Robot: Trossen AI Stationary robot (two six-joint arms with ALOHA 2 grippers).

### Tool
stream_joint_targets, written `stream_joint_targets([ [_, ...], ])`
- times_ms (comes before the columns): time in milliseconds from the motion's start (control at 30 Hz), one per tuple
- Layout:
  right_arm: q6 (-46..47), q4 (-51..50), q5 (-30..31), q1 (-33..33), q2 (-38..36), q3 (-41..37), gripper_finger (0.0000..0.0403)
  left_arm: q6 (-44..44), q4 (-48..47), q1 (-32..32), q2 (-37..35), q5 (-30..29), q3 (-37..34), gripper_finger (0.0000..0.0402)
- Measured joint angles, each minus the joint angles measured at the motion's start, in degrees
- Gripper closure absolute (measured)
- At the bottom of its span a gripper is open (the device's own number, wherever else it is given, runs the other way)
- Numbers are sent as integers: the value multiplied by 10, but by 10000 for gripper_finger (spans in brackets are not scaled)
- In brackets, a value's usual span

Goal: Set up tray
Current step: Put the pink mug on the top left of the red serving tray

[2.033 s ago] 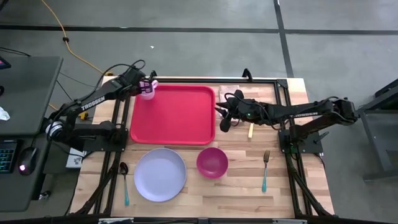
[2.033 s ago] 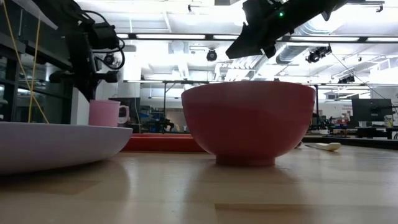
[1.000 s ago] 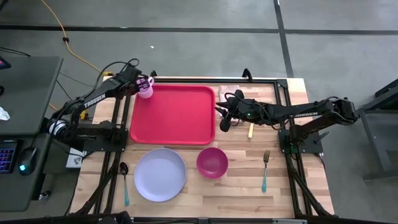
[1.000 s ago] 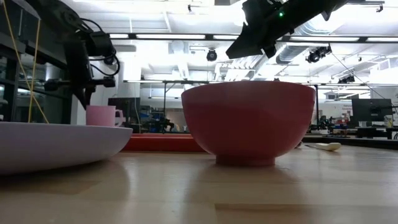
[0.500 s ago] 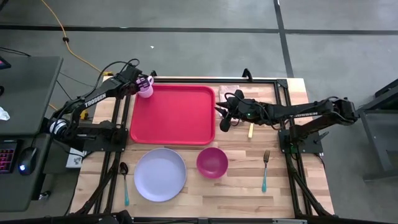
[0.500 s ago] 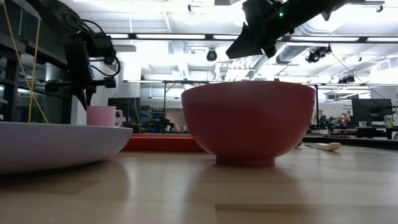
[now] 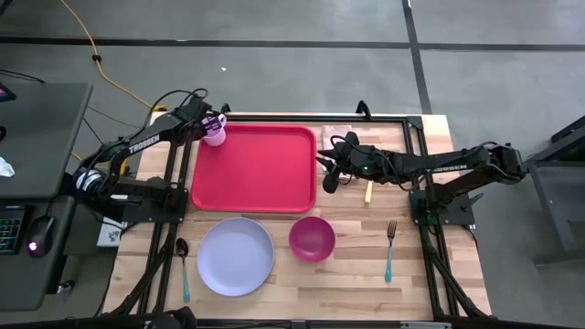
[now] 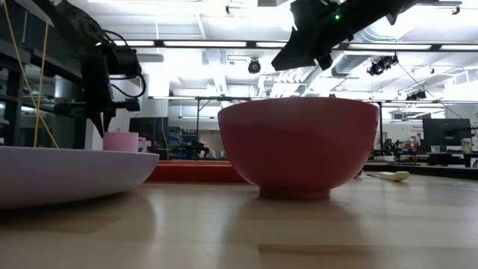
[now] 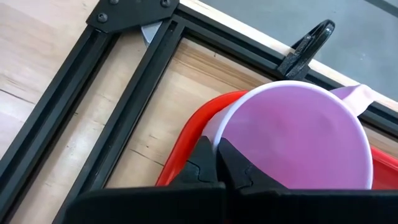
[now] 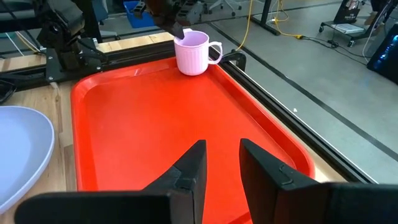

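The red tray point(image 7: 256, 174) lies flat at the far middle of the table. A lavender mug point(image 7: 214, 133) stands upright at the tray's far left corner point(image 10: 124, 71), its handle point(image 10: 215, 50) toward the far edge. My left gripper point(image 9: 219, 163) is shut on its rim. The plate hides the mug's base in the low view, so I cannot tell whether it rests on the tray. My right gripper point(image 10: 219, 167) hovers open over the tray's right edge point(image 7: 315, 178), with nothing between its fingers. My left gripper pinches the mug's wall at the rim point(image 9: 217, 138), on the side away from the handle. One finger point(image 9: 239, 171) is inside the mug and the other point(image 9: 200, 167) outside. The fingers slant down from the table's left. The mug stays upright.
Near the front edge lie a lavender plate point(image 7: 236, 256), a magenta bowl point(image 7: 312, 238), a spoon point(image 7: 183, 267) at the left and a fork point(image 7: 390, 249) at the right. A pale utensil point(image 7: 368, 192) lies right of the tray. The tray's middle is bare.
My left gripper has sunk a little with the mug at the tray's far left corner; in the low view the mug's rim stands lower than before. It has stayed shut on the rim.
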Motion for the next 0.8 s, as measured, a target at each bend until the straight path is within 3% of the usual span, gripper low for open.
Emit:
stream_joint_targets([
  [167,0,0,0,0,0,0,329,-8,1,-12,6,-15,1,388],
  [500,0,0,0,0,0,0,329,-15,1,-12,9,-10,0,331],
  [800,0,0,0,0,0,0,329,-15,2,-12,9,-9,0,333],
])
